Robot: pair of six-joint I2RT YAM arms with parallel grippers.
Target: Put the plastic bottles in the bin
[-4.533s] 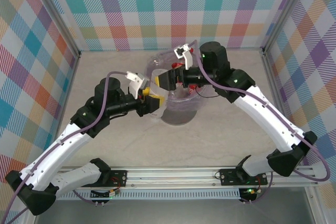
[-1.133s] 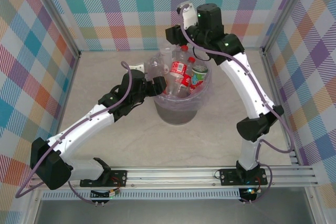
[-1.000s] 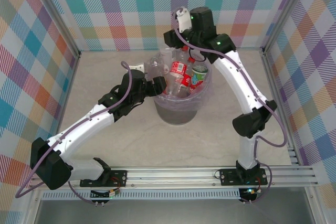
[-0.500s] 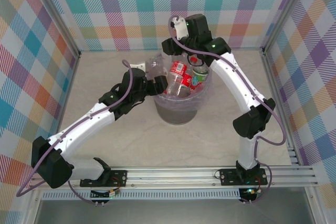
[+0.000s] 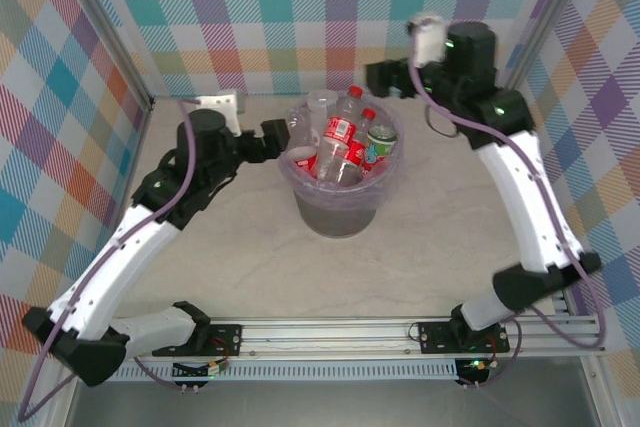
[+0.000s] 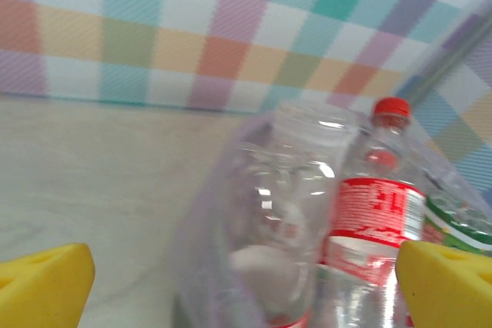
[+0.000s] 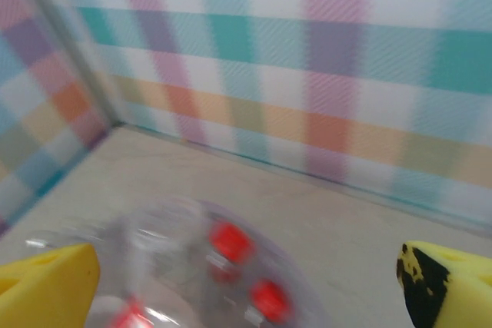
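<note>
Hand status: both hands have their fingers spread wide and grip nothing. The left hand (image 5: 278, 139) sits just beside the bin's left rim, pointing at it. In the left wrist view its yellow pads (image 6: 42, 286) lie at the frame edges, with the bottles beyond them rather than between them. The right hand (image 5: 378, 75) is raised behind the bin and to its right, near the back wall.

The worktop (image 5: 240, 247) carries the bin at its centre.

The bin (image 5: 345, 217) is upright and lined with a lavender bag (image 5: 388, 172).

The plastic bottles (image 5: 335, 152) are heaped inside the bin, and several necks stand above the rim. A red-capped bottle (image 5: 340, 132) stands tallest. A clear bottle (image 5: 298, 132) leans at the left rim, nearest the left hand.

Judgement: every bottle visible is in the bin, so the task appears at or near completion.

Hazards:
- The heap is overfull. A brush from the left hand on withdrawal could tip the clear bottle over the rim.
- A finger catching the bag could drag the bin and spill the load.
- The bottles are light and smooth, so a small knock may shift the whole heap.
</note>
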